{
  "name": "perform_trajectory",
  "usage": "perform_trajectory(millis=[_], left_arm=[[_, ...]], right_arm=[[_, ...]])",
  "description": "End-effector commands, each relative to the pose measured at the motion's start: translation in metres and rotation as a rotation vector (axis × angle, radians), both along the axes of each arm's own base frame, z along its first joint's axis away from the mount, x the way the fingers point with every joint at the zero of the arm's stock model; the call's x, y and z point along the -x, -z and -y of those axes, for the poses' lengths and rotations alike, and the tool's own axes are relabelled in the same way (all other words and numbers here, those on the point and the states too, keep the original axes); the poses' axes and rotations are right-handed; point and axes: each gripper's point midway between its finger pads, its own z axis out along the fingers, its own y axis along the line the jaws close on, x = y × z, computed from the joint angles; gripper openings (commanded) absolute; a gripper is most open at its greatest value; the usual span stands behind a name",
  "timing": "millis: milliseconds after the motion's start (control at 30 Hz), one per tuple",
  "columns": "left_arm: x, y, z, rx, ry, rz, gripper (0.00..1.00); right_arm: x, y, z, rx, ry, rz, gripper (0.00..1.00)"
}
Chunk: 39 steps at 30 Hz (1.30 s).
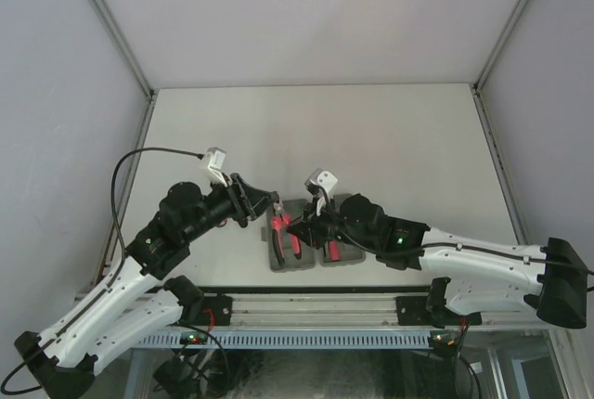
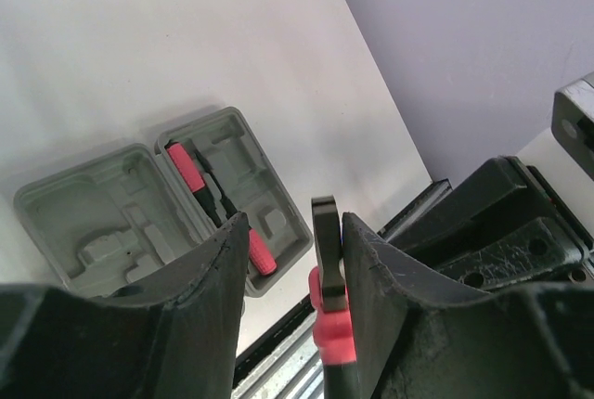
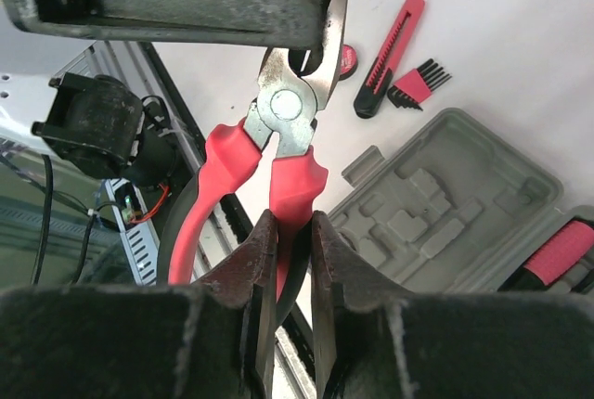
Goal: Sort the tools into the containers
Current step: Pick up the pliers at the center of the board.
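One handle of the pliers point(image 3: 288, 111) sits clamped in my right gripper point(image 3: 292, 225). Long axis runs away from it, head at my left gripper point(image 2: 295, 225), fingers apart. Pliers hang over the case point(image 3: 464, 153), left half.

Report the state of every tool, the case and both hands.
pliers: held by one handle
right hand: shut on that handle
left hand: open around the pliers' head
tool case: open, both halves flat
red-black driver: lying in one case half
red-black cutter: loose on the table
comb-like piece: loose beside the cutter
red disc: on the table, partly hidden
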Motion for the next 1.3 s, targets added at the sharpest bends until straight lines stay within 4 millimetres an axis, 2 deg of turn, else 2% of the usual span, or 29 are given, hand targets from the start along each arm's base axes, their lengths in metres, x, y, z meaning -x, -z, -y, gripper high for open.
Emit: perform_trajectory(millis=[0,200,500,667,933,1033,1133,1267], left_arm=[[0.0,-0.006,0.006,0.031,0.014,0.014,0.48],[0.001,-0.011,0.006,0.046,0.019,0.022,0.49],[0.001,-0.009,0.013,0.061,0.035,-0.003,0.46],[0.003,-0.008,0.013,0.066,0.037,-0.008,0.33],[0.002,-0.008,0.013,0.068,0.034,-0.014,0.04],[0.001,-0.007,0.012,0.06,0.027,-0.019,0.0],[0.0,-0.005,0.01,0.054,0.015,-0.021,0.0],[-0.001,-0.006,0.006,0.042,-0.006,-0.021,0.0]], right_arm=[[0.005,-0.065,-0.021,-0.176,-0.051,0.101,0.0],[-0.001,-0.058,-0.018,-0.145,-0.015,0.097,0.0],[-0.009,-0.064,-0.027,-0.119,-0.006,0.123,0.0],[-0.014,-0.059,-0.028,-0.086,0.013,0.129,0.0],[-0.022,-0.051,-0.024,-0.025,0.048,0.141,0.0],[-0.022,-0.049,-0.023,-0.019,0.054,0.136,0.19],[-0.022,-0.046,-0.021,-0.012,0.078,0.121,0.43],[-0.023,-0.043,-0.019,-0.017,0.115,0.09,0.59]])
